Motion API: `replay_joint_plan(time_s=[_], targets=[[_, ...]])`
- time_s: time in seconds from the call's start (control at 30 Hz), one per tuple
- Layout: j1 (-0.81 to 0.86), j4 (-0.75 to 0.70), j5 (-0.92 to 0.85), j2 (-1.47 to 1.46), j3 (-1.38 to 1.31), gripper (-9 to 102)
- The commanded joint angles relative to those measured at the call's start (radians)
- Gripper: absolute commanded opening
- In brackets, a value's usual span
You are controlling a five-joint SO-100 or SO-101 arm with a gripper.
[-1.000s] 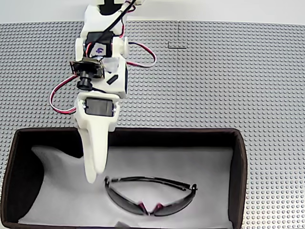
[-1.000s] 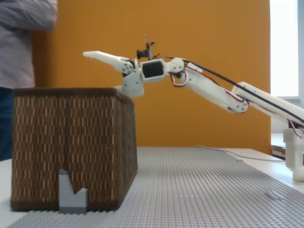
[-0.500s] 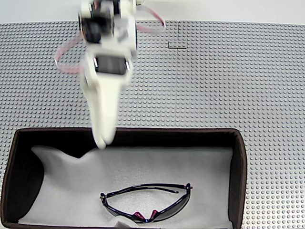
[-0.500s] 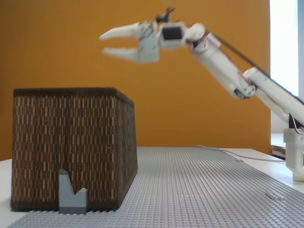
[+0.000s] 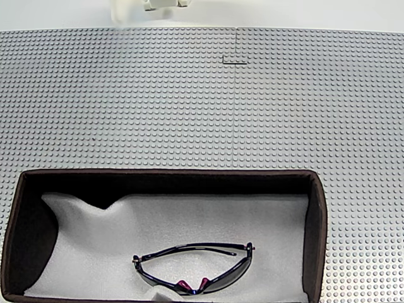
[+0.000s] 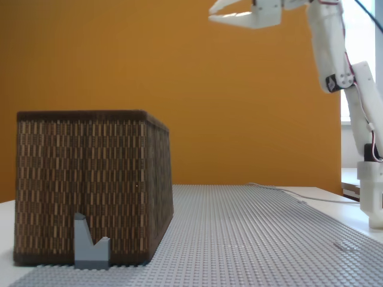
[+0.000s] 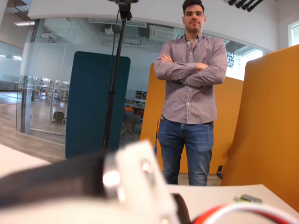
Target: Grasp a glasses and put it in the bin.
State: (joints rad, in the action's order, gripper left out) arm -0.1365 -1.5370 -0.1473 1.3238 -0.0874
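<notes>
White gripper point(image 6: 230, 11): jaws parted, empty, raised high, because its load was delivered.
Sunglasses point(image 5: 192, 268): far below it, resting inside the bin point(image 5: 315, 208).

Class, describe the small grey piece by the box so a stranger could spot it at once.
Find the brown woven bin on the grey studded baseplate. At its near bottom corner stands a small grey block, plain plastic with a V-shaped notch on top.

Arm point(image 6: 353, 89) reared up near vertical; gripper point(image 6: 230, 11) high at top, pointing left in a fixed view, jaws parted, empty.
</notes>
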Motion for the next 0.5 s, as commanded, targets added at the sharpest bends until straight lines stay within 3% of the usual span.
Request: replay_joint_plan(time_s=[0.0, 0.47], targets=[[-0.009, -0.015, -0.002, 0.112, -0.032, 0], [0.052, -0.172, -0.015, 0.345, -0.032, 0]])
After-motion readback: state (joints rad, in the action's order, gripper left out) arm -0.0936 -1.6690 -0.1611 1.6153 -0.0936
